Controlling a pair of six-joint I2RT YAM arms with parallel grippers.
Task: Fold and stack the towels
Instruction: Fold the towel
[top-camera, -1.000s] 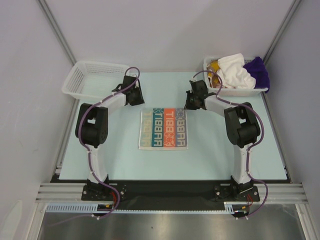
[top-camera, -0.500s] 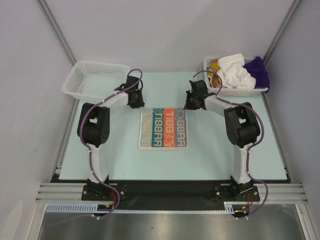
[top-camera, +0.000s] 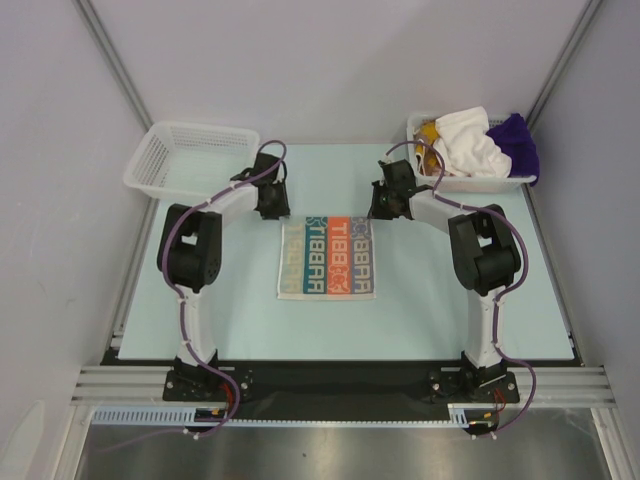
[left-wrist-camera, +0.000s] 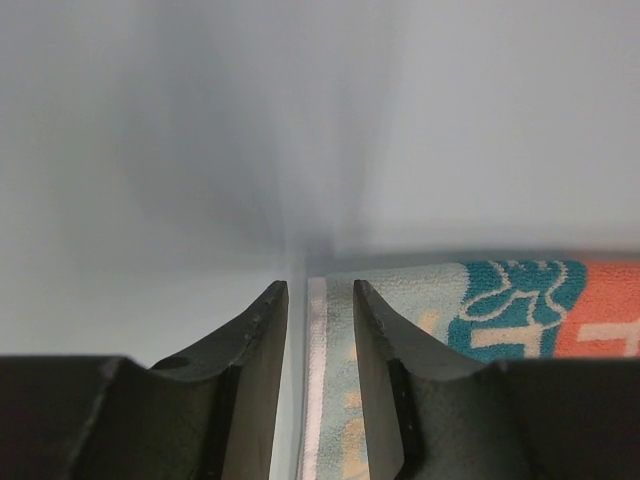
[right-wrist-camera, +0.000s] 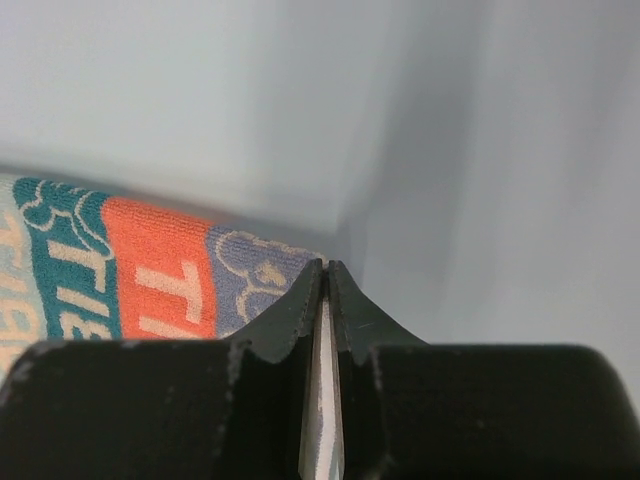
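Observation:
The orange-teal-white print towel (top-camera: 327, 257) lies flat in the middle of the table. My left gripper (top-camera: 277, 210) is at its far left corner. In the left wrist view the left gripper (left-wrist-camera: 319, 290) is open, its fingers straddling the towel's (left-wrist-camera: 500, 310) pale left edge. My right gripper (top-camera: 376, 212) is at the far right corner. In the right wrist view the right gripper (right-wrist-camera: 327, 265) is shut on the towel's (right-wrist-camera: 150, 270) white hem. More towels, white (top-camera: 468, 140), purple (top-camera: 515, 140) and mustard (top-camera: 428, 132), are piled in the right basket (top-camera: 480, 183).
A white mesh basket (top-camera: 185, 160) with nothing in it stands at the far left corner of the table. The basket with towels stands at the far right corner. Grey walls close in the table's sides and back.
My left gripper has moved slightly closer to the towel's far left corner. The right gripper and the towel have not moved.

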